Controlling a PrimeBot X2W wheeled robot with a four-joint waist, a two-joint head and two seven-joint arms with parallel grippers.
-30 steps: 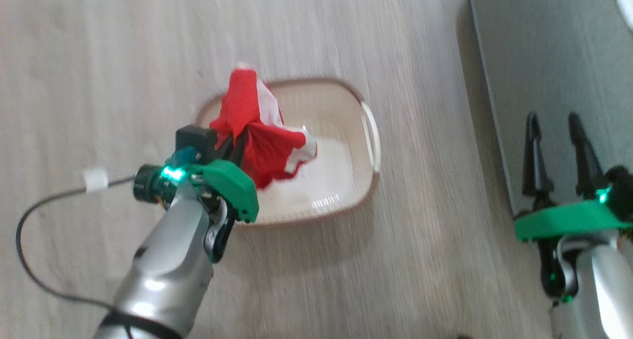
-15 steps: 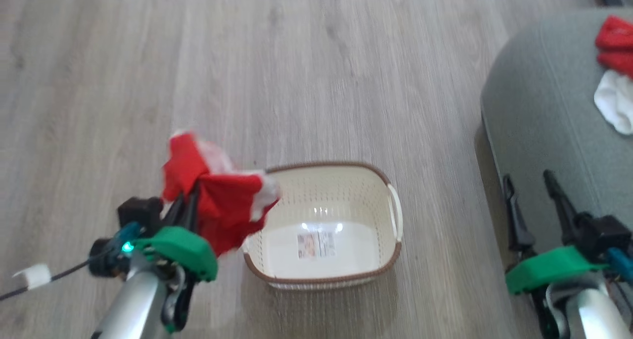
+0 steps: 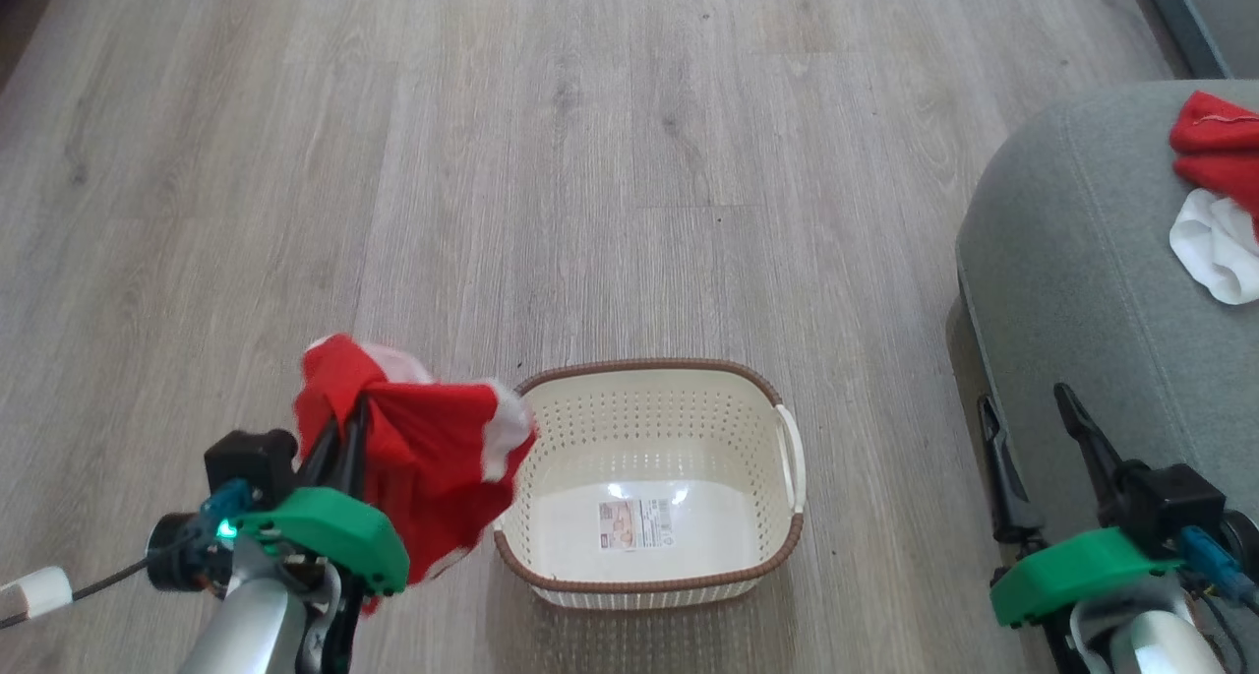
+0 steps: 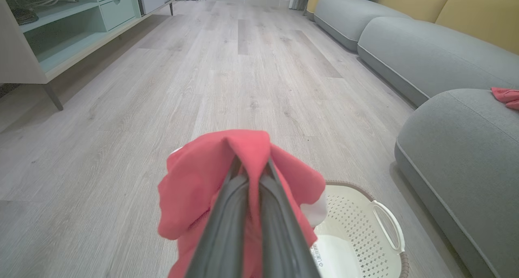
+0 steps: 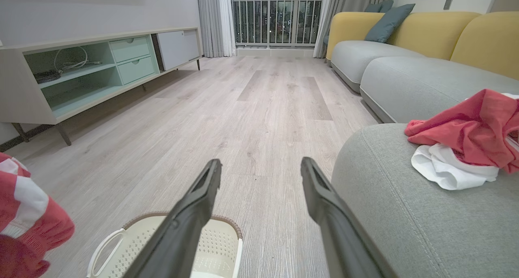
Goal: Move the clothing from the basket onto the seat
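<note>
Head view: left gripper (image 3: 346,426) clamps red garment (image 3: 433,450), lower left, beside basket (image 3: 649,365) containing a label (image 3: 636,523); right gripper (image 3: 1025,398) open wide, lower right, at seat (image 3: 1072,261) edge.

Silver forearms (image 3: 246,625), green wrist covers (image 3: 325,536), dark tool fingers (image 3: 1001,477), black cable (image 3: 108,579)

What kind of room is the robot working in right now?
Most likely a home living room: a long sofa with grey seats and yellow backs, a low cabinet with shelves and drawers along the wall, and curtained balcony doors beyond the wood-plank floor.
</note>
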